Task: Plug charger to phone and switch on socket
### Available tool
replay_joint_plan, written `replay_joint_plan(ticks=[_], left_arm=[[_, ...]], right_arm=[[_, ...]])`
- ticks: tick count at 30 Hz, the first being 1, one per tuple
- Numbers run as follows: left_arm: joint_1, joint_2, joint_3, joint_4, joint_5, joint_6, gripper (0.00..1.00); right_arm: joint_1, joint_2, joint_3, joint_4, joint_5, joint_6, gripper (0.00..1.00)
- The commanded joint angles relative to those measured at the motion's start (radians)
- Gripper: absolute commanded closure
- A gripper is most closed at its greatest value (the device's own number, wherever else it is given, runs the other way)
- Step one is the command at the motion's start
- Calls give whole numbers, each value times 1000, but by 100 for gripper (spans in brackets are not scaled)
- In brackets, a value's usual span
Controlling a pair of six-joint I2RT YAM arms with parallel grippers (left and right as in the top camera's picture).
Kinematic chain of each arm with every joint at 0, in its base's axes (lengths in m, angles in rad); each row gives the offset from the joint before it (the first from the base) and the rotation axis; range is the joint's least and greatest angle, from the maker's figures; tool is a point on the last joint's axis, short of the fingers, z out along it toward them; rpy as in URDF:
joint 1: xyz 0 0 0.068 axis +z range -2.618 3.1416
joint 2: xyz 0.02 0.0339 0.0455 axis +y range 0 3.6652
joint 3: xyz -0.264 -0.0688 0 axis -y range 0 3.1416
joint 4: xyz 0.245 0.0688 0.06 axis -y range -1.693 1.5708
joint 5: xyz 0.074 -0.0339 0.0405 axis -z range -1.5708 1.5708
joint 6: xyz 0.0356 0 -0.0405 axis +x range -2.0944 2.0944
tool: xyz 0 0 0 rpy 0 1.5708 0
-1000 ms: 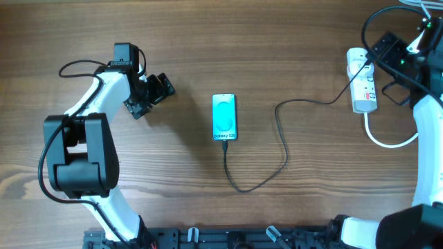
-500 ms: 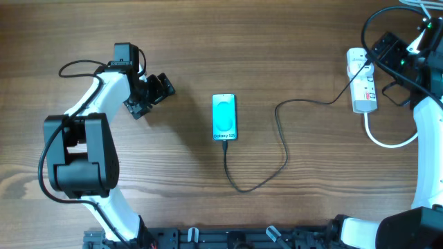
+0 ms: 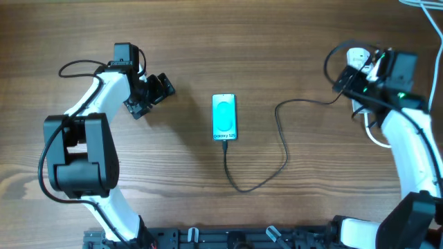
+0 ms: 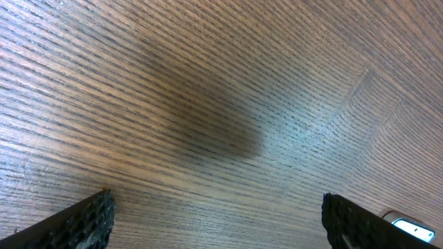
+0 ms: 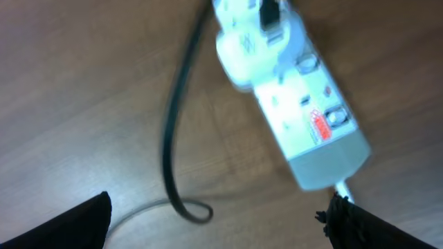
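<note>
The phone (image 3: 223,116) lies flat mid-table, its teal screen lit, and its corner (image 4: 410,227) peeks in at the left wrist view's bottom right. The charger cable (image 3: 283,149) runs from the phone's white-strip end, loops round and leads right to the socket (image 3: 356,54). My right arm covers most of the socket from above. In the right wrist view the white socket (image 5: 294,97) with a red mark lies ahead of my open right gripper (image 5: 221,221), the white plug (image 5: 270,10) in its far end. My left gripper (image 3: 154,90) stands open left of the phone, nothing between its fingers (image 4: 77,221).
The socket's thick white cord (image 3: 374,140) curls on the table beneath my right arm. The black charger cable (image 5: 171,138) curves across the wood just ahead of the right fingertips (image 5: 370,225). A black rail (image 3: 228,238) runs along the table's near edge.
My right arm has swung left and toward the table's middle, so its gripper now hangs over the socket. The left arm, phone and cable have not moved.
</note>
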Motion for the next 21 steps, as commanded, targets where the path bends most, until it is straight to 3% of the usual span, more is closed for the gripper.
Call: replay_joint_plan(ticks=[1, 8, 14, 21], left_arm=[[0, 31, -30, -10, -27, 5, 0], [0, 31, -30, -10, -27, 5, 0], [0, 31, -31, -10, -27, 5, 0], [0, 31, -30, -10, -27, 5, 0]], right_arm=[[21, -45, -135, 82, -19, -16, 0], [26, -249, -444, 242, 6, 14, 0], [26, -356, -533, 263, 32, 6, 0], [26, -370, -765, 671, -69, -52, 0]])
